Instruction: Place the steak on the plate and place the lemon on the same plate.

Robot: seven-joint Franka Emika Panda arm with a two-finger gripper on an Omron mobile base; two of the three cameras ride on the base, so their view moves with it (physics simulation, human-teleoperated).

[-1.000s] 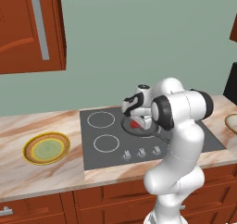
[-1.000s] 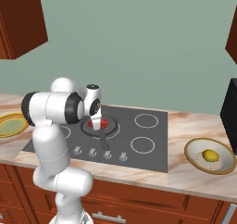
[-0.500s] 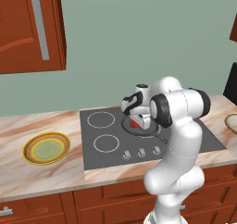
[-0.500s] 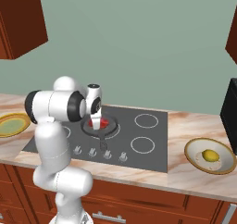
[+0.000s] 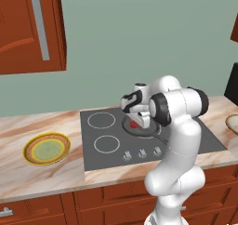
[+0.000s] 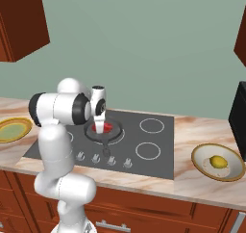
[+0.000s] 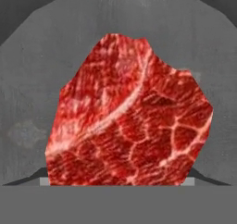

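The red steak (image 7: 129,121) lies in a dark grey frying pan (image 6: 113,137) on the stove's middle burner. My gripper (image 6: 99,127) points straight down onto the steak (image 5: 135,124), with its fingers on either side of the meat. The steak hides most of the fingertips in the hand view, so I cannot tell whether they press on it. The plate (image 5: 46,148), yellow-rimmed with a pale green centre, sits on the counter far to the left of the stove. The yellow lemon (image 6: 218,161) rests on a pale tan dish (image 6: 202,156) on the counter right of the stove.
The black cooktop (image 5: 107,126) has a row of knobs (image 5: 141,153) along its front edge. A wooden cabinet (image 5: 28,29) hangs above the counter on the left. A dark appliance (image 6: 239,119) stands at the far right.
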